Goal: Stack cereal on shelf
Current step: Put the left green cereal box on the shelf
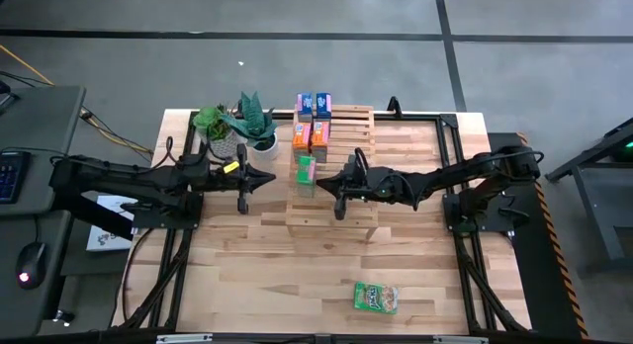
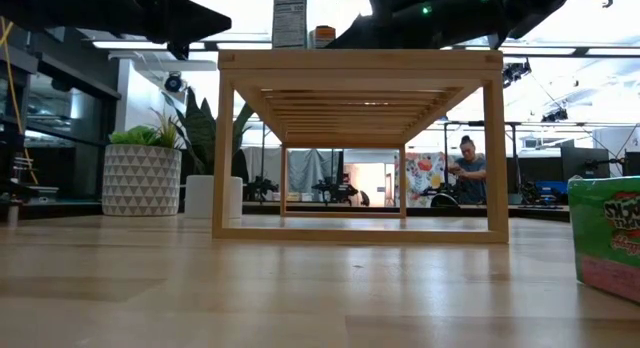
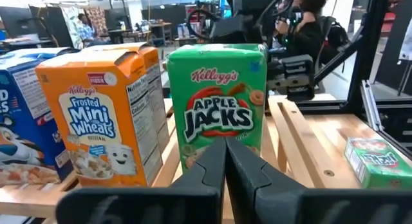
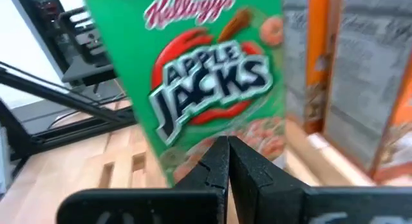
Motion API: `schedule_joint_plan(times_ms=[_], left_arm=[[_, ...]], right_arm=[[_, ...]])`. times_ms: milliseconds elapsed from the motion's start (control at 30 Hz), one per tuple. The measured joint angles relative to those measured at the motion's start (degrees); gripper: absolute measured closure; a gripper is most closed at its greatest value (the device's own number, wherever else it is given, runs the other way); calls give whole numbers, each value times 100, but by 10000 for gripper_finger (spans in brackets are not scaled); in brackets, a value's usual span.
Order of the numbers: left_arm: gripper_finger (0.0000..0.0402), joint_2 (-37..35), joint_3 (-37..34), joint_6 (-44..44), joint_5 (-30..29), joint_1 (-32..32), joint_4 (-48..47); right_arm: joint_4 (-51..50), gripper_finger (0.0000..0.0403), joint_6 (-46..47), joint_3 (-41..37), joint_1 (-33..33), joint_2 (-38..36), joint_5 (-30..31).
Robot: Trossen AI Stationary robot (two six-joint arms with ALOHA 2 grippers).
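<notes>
The light-wood slatted shelf (image 1: 348, 191) stands mid-table. On its top stand two blue cereal boxes (image 1: 314, 105) at the far end, two orange ones (image 1: 310, 136) next to them, and one green Apple Jacks box (image 1: 307, 170) upright nearest the front. A second green box (image 1: 376, 298) lies flat on the table near the front edge. My left gripper (image 1: 269, 178) is shut and hovers just left of the standing green box (image 3: 219, 102), apart from it. My right gripper (image 1: 321, 187) is shut, its tips right at that box's other face (image 4: 206, 89). My right gripper comes level from the table's right, with its shut fingertips (image 4: 219, 163) close against the lower part of the green box's printed face (image 4: 212, 130). I cannot tell whether they touch it. The box stands upright on the shelf top.
Two potted plants (image 1: 237, 122) stand at the shelf's far-left corner, close behind my left arm. Black frame rails (image 1: 450, 136) run along the table's sides. Bare tabletop (image 1: 257, 275) lies in front of the shelf. A person (image 2: 468, 173) is in the room beyond.
</notes>
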Motion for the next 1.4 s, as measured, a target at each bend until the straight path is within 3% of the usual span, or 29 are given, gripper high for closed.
schedule_joint_plan(times_ms=[267, 667, 1400], left_arm=[[401, 188, 0, 42, 0, 0, 246], [401, 642, 2, 158, -2, 1, 589], [401, 689, 2, 199, -2, 26, 608]], right_arm=[[-85, 403, 136, 0, -39, 0, 212], [96, 403, 113, 100, -35, 98, 50], [227, 403, 159, 197, -96, 358, 26]])
